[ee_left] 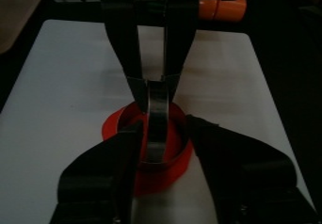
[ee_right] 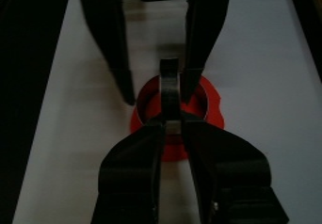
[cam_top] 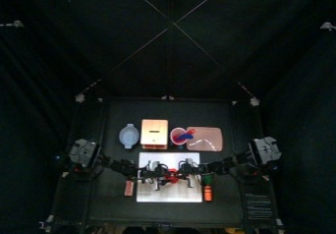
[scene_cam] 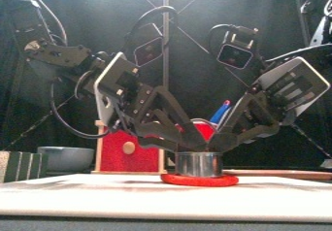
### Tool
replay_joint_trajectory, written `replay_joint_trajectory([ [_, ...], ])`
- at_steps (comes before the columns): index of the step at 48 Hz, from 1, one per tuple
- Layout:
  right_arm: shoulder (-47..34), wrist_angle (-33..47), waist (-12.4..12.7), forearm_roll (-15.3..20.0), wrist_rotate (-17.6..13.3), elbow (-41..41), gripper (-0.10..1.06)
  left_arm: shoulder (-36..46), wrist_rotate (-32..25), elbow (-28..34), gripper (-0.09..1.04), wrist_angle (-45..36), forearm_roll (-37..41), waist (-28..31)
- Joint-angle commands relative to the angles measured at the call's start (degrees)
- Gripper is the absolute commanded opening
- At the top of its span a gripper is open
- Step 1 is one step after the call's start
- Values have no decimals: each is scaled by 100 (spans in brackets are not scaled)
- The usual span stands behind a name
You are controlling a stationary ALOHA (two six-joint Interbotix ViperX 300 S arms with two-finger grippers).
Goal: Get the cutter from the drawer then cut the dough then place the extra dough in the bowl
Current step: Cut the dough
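Note:
The round metal cutter (scene_cam: 197, 164) stands in the flat red dough (scene_cam: 200, 179) on the white cutting board (scene_cam: 78, 186). Both grippers meet over it at the board's middle. My left gripper (ee_left: 164, 134) comes from the left, and its jaws stand open around the cutter's handle. My right gripper (ee_right: 168, 124) comes from the right, shut on the cutter's thin handle above the dough (ee_right: 189, 101). In the top view the two grippers hide the cutter and most of the dough.
Behind the board stand the blue-grey bowl (cam_top: 128, 135) at the left, the wooden box (cam_top: 155, 132) with its red drawer front (scene_cam: 127, 149) in the middle, and the pink tray (cam_top: 210, 140) with the red cup (cam_top: 183, 135) at the right.

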State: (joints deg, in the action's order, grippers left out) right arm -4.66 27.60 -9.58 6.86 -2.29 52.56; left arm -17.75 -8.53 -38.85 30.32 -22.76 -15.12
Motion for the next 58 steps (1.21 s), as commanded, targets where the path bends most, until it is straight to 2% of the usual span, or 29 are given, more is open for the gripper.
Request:
replay_joint_trajectory([
  [1,255,18,9,-26,9,-132,73,290,-53,35,87,26,0,18],
  [16,334,-211,9,-79,-9,-308,74,738,-545,18,87,229,-9,53],
  [27,334,-1257,79,-105,-9,-703,74,1178,-589,-536,84,431,-9,44],
  [31,343,-1749,123,-149,0,-932,74,1072,-589,-756,78,800,-9,44],
  [37,352,-2672,202,-475,-62,-1274,74,765,-589,-861,65,1371,-9,44],
  [44,360,-3454,246,-598,-88,-1670,74,237,-571,-791,51,1477,-18,44],
  [58,264,-4069,272,-615,-88,-1995,74,-114,-589,-650,49,1415,-176,44],
])
